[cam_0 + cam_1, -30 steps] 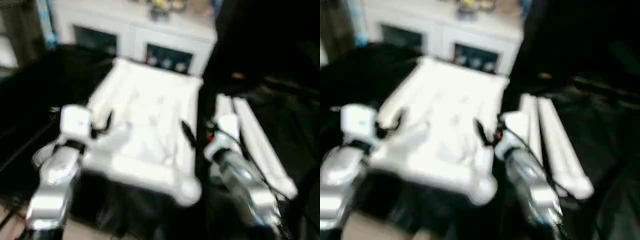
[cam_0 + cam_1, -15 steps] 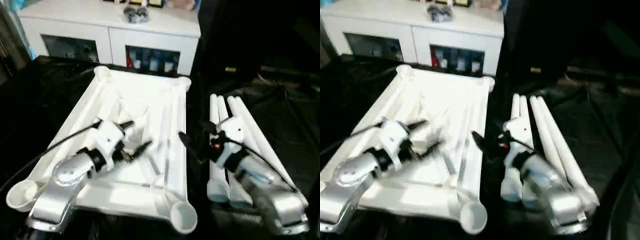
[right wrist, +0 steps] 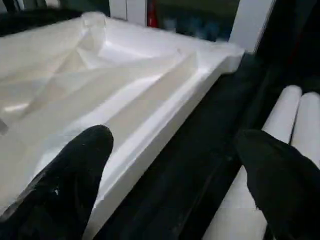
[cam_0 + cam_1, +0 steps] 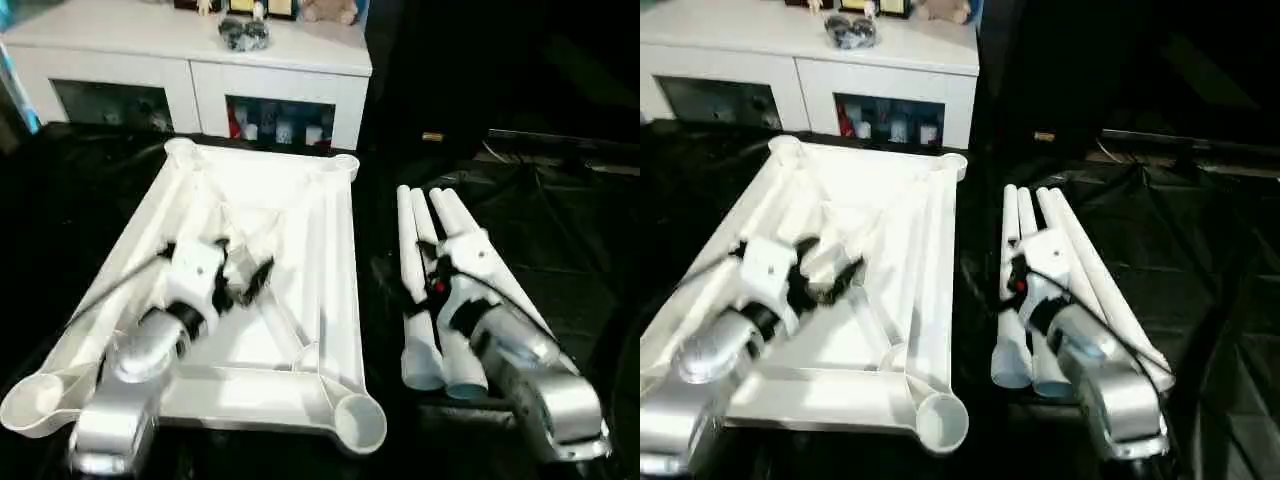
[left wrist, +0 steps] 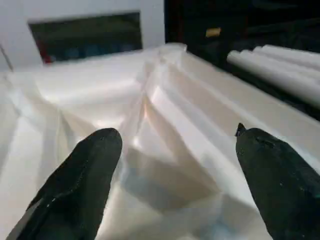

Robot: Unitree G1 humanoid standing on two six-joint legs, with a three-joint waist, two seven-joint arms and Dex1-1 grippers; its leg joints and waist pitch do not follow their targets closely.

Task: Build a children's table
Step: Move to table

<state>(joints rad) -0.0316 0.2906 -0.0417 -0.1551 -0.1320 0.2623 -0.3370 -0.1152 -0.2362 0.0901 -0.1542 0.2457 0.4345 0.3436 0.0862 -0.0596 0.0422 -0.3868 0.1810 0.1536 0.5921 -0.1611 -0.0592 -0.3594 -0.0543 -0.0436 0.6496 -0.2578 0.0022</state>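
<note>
Right arm nearest the loose legs
Upturned tabletop lies left; tube legs run away lengthwise beneath the spread, probably empty right gripper; left gripper gapes over ribs

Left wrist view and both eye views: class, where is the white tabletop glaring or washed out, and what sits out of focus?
Left wrist view: the tabletop glares, its ribs washed out, and the cabinet behind is soft. Left eye view: the tabletop is bright against dark sheeting, ribs still readable.
</note>
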